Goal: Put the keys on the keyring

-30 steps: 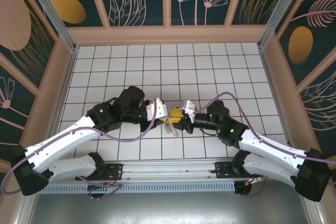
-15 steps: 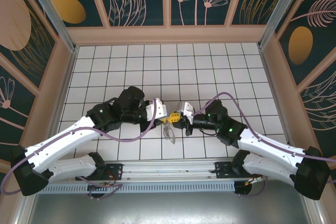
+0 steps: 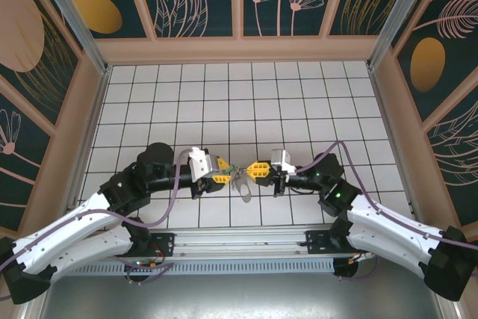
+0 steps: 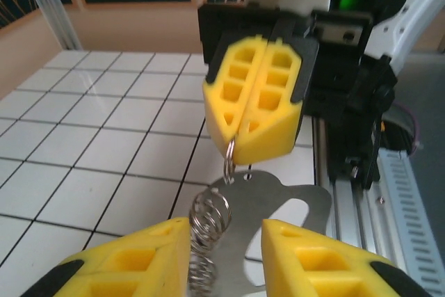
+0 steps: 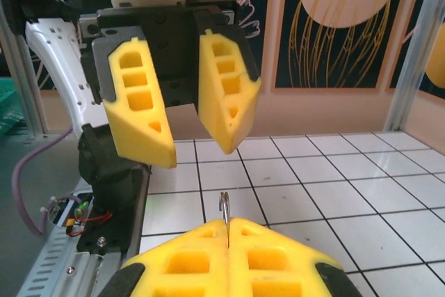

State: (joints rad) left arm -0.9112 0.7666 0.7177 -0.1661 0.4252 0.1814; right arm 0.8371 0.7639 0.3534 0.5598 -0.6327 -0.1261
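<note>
The keyring (image 3: 242,183) is a flat grey plate with a cut-out (image 4: 281,199), hanging above the tiled floor between the two grippers. A coil of small silvery rings (image 4: 206,224) runs along its left edge. My right gripper (image 3: 254,170) (image 4: 243,152) is shut on a thin ring (image 5: 224,208) threaded through a hole at the plate's top. My left gripper (image 3: 226,173) (image 4: 226,238) is open, one yellow finger on each side of the plate's lower part, and the coil lies against the left finger. In the right wrist view the left gripper (image 5: 195,147) faces me with its fingers apart. The green key is mostly hidden.
A metal rail (image 3: 239,243) (image 4: 351,186) with both arm bases runs along the near edge, just below the grippers. White tiled floor (image 3: 246,102) stretches to the back wall. Patterned walls and metal posts enclose the left, right and far sides.
The left arm has risen a little, and its gripper has turned slightly. The right gripper has shifted slightly right. The keyring now hangs between them.
</note>
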